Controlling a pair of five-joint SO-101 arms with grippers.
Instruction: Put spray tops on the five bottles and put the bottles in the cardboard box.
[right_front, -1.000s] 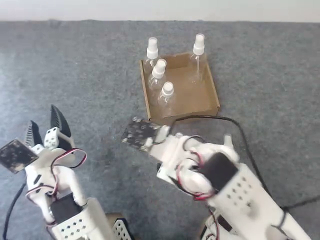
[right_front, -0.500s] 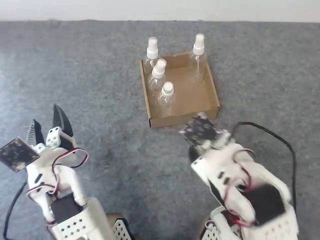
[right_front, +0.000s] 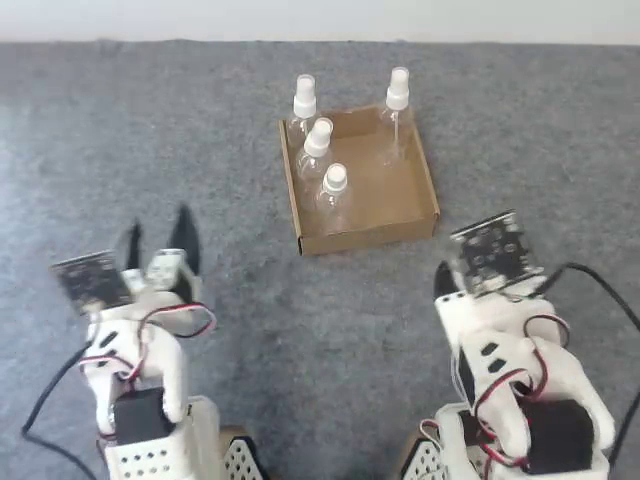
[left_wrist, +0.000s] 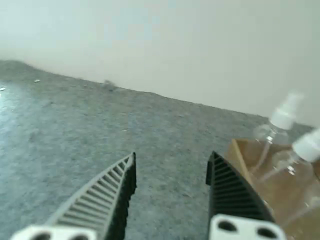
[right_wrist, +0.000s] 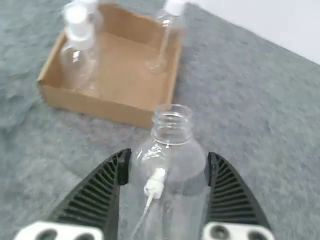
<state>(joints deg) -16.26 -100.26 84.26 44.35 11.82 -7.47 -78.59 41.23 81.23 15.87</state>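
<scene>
A clear bottle (right_wrist: 171, 127) with a bare open neck stands upright in my right gripper (right_wrist: 169, 155), which is shut on its sides, a short way in front of the cardboard box (right_wrist: 100, 107). A white spray piece with a thin tube (right_wrist: 154, 190) shows through the bottle's lower part. In the high view this arm is at the lower right, with one dark finger (right_front: 442, 281) beside its camera board. Several capped bottles (right_front: 334, 186) stand in the box (right_front: 365, 235). My left gripper (right_front: 160, 232) (left_wrist: 172, 157) is open and holds nothing, left of the box.
Grey carpet covers the table, with a pale wall along the far edge. The box (left_wrist: 245, 160) and two spray-topped bottles (left_wrist: 282, 120) lie ahead of the left gripper, off to one side. A black cable (right_front: 600, 285) trails by the right arm.
The right arm has swung from the box's front left corner across to the right. The left arm has turned and shifted right, toward the box.
</scene>
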